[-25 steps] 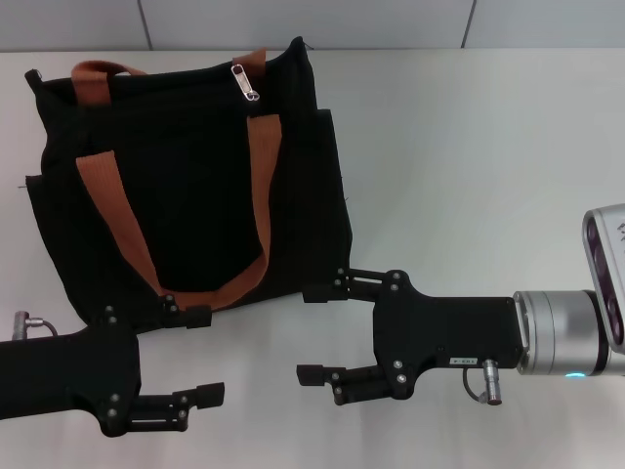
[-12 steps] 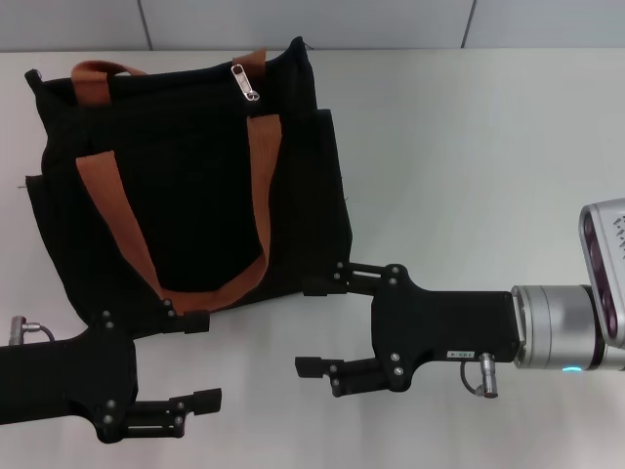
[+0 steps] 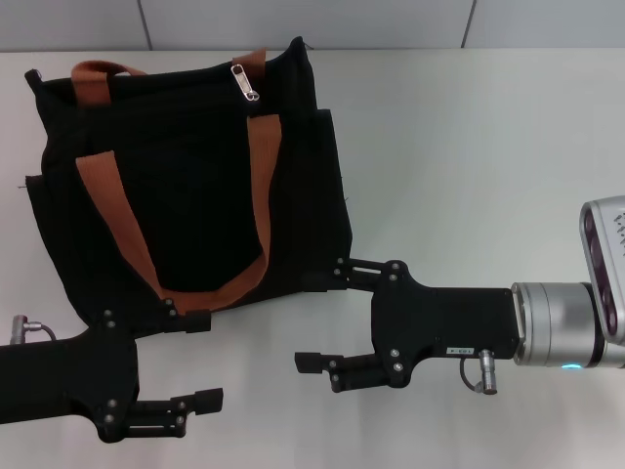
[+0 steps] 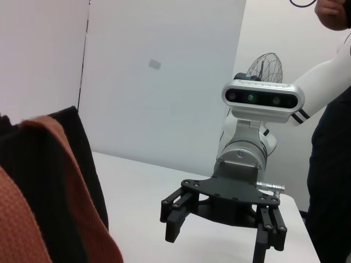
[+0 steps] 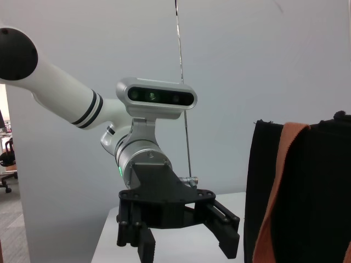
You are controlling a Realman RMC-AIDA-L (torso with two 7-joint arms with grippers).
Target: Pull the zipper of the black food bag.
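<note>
a white table (image 3: 469,147) fills the head view, with the black food bag (image 3: 186,176) standing upright on its far left part, the opening edge at the top. two rust-orange handles (image 3: 262,186) hang in loops across the bag's near face; one runs down toward the near edge, the other curls over the top left corner. the zipper (image 3: 244,81), a small silver pull tab, rests near the top edge of the bag, toward its right end, between the two legs of the nearer handle.

the right gripper (image 3: 317,322) reaches in from the right on a black body and silver wrist, its jaws spread wide; the upper finger tip touches or just overlaps the bag's near right corner, while the lower finger hangs over bare table. the left gripper (image 3: 200,360) sits at the near left, jaws likewise apart, its upper finger at the bag's near edge beside the bottom of the handle loop. neither holds anything.

from the left wrist view the right gripper (image 4: 222,233) faces the camera with fingers splayed, black fabric and orange webbing (image 4: 49,203) close in the foreground. the right wrist view shows the left gripper (image 5: 186,238) spread open beside the bag's edge (image 5: 299,192).
</note>
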